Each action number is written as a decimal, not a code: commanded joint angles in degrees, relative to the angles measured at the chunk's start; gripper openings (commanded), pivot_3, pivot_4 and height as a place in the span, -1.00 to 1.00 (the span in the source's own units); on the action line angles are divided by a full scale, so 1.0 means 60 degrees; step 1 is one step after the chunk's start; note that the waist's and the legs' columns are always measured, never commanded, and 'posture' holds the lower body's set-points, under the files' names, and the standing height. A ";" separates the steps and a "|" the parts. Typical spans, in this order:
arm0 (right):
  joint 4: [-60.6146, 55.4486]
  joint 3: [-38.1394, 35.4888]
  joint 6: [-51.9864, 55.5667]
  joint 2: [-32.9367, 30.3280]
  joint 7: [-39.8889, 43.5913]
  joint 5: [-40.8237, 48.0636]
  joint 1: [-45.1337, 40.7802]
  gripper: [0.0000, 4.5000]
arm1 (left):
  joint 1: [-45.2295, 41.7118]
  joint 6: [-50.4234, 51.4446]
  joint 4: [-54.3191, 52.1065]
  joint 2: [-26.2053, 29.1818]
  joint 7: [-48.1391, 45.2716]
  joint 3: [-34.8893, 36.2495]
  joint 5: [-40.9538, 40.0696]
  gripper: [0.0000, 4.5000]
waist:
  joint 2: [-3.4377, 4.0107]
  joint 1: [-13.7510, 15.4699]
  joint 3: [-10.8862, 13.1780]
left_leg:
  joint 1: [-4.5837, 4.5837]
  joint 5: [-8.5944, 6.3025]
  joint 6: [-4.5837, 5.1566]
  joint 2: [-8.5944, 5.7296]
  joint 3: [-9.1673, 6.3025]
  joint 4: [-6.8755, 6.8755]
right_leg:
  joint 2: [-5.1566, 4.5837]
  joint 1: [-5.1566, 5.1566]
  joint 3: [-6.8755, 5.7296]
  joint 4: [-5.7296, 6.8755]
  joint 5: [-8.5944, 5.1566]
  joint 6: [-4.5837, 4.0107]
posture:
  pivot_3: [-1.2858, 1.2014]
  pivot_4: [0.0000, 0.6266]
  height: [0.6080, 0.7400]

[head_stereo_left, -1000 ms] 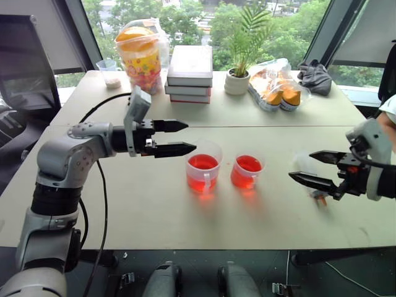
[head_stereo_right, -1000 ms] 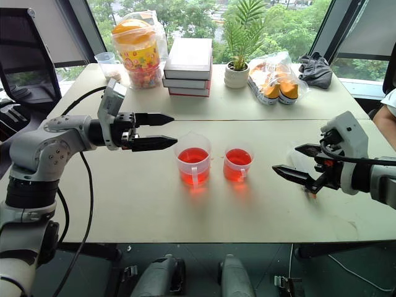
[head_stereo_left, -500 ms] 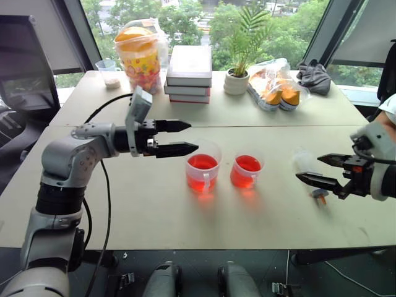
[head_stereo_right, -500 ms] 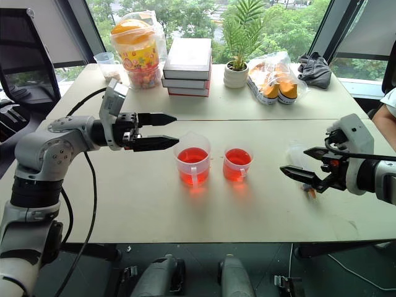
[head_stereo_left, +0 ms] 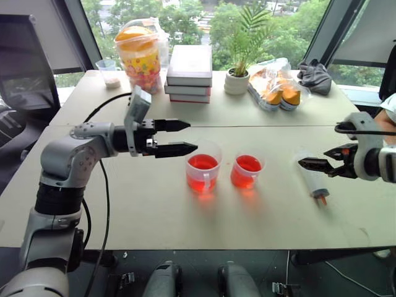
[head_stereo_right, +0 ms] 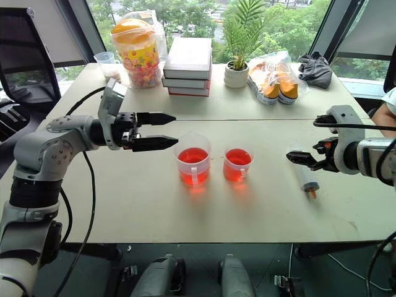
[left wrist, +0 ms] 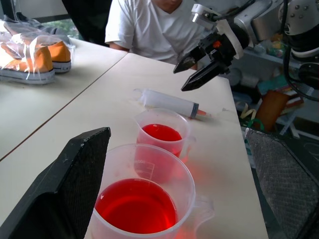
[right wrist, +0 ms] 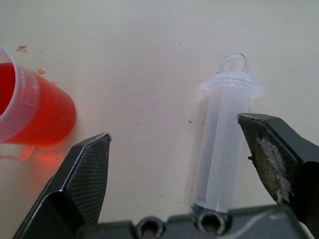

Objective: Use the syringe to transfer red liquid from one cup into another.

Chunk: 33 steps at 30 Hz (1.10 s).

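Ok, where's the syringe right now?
The syringe lies flat on the table on the robot's right, right of the smaller cup, under the open right pincer.

Red liquid in both clear cups; syringe clear with orange tip; table beige; gripper fingers black, cross-hatched pads.

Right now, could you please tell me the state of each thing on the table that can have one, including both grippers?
Syringe: lying flat on the table, not held.
Larger cup: upright, part full of red liquid.
Smaller cup: upright, also holding red liquid.
Left gripper: open, empty, beside the larger cup.
Right gripper: open, empty, above the syringe.
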 commanded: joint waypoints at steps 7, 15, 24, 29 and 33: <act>0.3241 0.2373 -0.0644 0.0861 0.0078 -0.1837 -0.1862 0.98 | -0.0141 -0.0088 -0.0345 -0.0109 0.0430 0.0419 -0.0213 1.00 | 0.0000 -0.0009 0.0000 | -0.0003 0.0000 0.0000 -0.0002 0.0005 -0.0001 | 0.0012 -0.0006 0.0001 0.0001 0.0001 0.0001 | 0.03 -0.52 1.00; 0.5025 0.3552 -0.1572 0.1435 0.0935 -0.2887 -0.2511 0.88 | 0.0137 0.0152 -0.0785 -0.0017 0.0840 0.0568 -0.0435 1.00 | 0.0000 -0.0006 0.0000 | -0.0006 0.0000 0.0000 -0.0002 0.0005 -0.0006 | 0.0016 -0.0011 0.0001 0.0001 0.0001 0.0002 | 0.03 -0.52 1.00; 0.5417 0.3800 -0.1937 0.1541 0.1643 -0.3561 -0.2579 -0.38 | -0.0055 0.0059 -0.0552 -0.0001 0.0869 0.0474 -0.0295 1.00 | 0.0000 -0.0013 0.0000 | -0.0004 0.0000 0.0000 -0.0002 0.0005 -0.0005 | 0.0022 -0.0010 0.0001 0.0002 0.0001 0.0002 | 0.03 -0.52 1.00; 0.4020 0.3089 -0.2442 0.1222 0.1684 -0.3637 -0.2454 -0.38 | -0.0270 0.0057 -0.0354 0.0063 0.0773 0.0496 -0.0272 1.00 | 0.0001 -0.0008 0.0001 | -0.0005 0.0000 0.0000 -0.0002 0.0005 -0.0005 | 0.0021 -0.0012 0.0001 0.0003 0.0001 0.0002 | 0.03 -0.52 1.00; 0.1424 0.0959 -0.4122 0.1752 0.1739 -0.2791 -0.2027 -0.38 | -0.0535 0.0062 -0.0087 0.0161 0.0674 0.0579 -0.0301 1.00 | 0.0003 -0.0007 0.0001 | -0.0009 0.0000 0.0000 -0.0002 0.0004 -0.0009 | 0.0022 -0.0020 0.0001 0.0006 0.0001 0.0003 | 0.03 -0.52 1.00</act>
